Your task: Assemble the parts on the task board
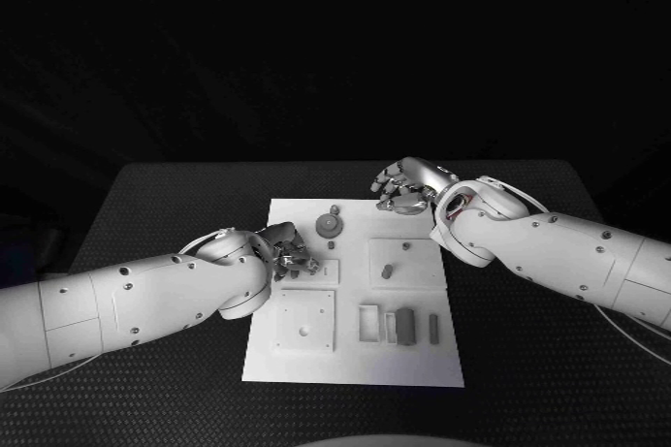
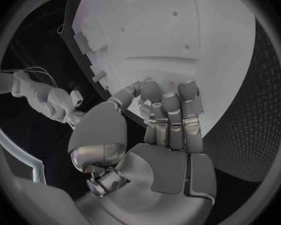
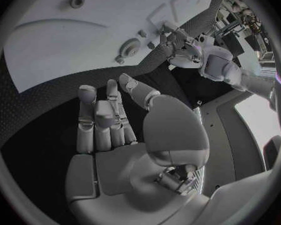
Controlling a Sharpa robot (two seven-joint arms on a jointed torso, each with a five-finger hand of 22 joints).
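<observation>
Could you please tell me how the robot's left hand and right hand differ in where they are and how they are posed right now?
The left hand sits at the task board's left edge, about midway along it; the right hand is at the far edge, just past the board. The left hand is close to a small square plate; the right hand is near the round part. The left hand has curled fingers and appears to hold a small part; the right hand is partly open and holds nothing.

I see bare black table around the task board; my left hand crowds its left edge, my right hand its far corner.
</observation>
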